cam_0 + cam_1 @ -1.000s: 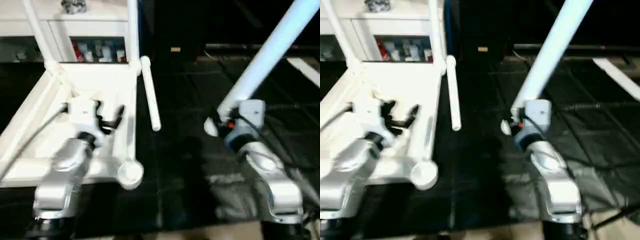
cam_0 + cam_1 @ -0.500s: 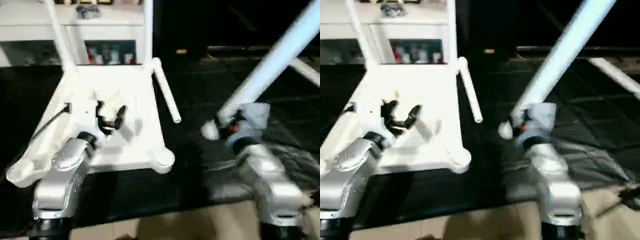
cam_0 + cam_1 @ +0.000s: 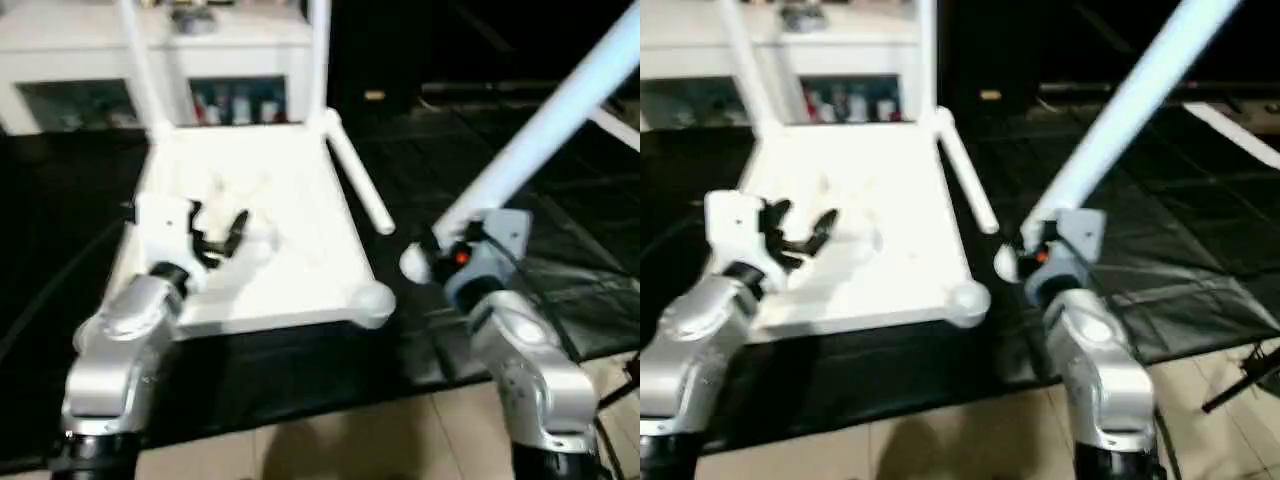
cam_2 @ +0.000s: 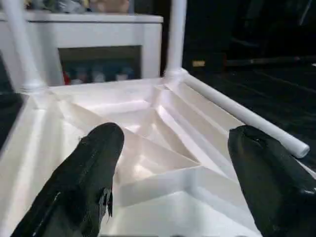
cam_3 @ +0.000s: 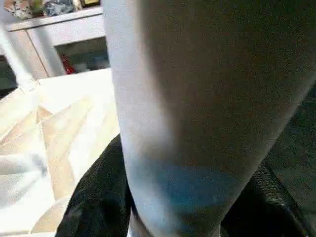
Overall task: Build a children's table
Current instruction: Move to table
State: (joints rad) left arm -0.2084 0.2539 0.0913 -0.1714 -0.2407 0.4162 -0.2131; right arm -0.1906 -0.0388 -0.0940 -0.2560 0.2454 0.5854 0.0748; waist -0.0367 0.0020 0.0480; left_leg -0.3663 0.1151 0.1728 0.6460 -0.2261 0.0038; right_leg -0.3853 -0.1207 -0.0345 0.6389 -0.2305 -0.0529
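The children's table top (image 3: pixel 290 215) lies upside down on a black mat, ribbed underside (image 4: pixel 148 133) up. Two white legs (image 3: pixel 318 50) stand upright in its far corner sockets. A third leg (image 3: pixel 360 185) lies loose along its right edge. The near right socket (image 3: pixel 372 300) holds nothing. My left gripper (image 3: pixel 220 228) hovers open over the underside with nothing between its black fingers (image 4: pixel 98 168). To the right of the top, my right gripper (image 3: pixel 447 240) is shut on a fourth leg (image 3: pixel 545 125), which slants up and to the right. In the right wrist view that leg (image 5: pixel 197 123) sits between the fingers (image 5: pixel 94 202).
A white cabinet (image 3: pixel 230 40) with glass doors stands behind the table top. A white bar (image 3: pixel 1230 125) lies on the dark mat (image 3: pixel 560 290) at the far right. Tan floor (image 3: pixel 330 440) runs along the mat's near edge, with a black stand (image 3: pixel 1250 380) at the right.
The whole picture has shifted, so the camera moved. Both grippers keep their state: the left stays open over the top and the right stays shut on the leg.
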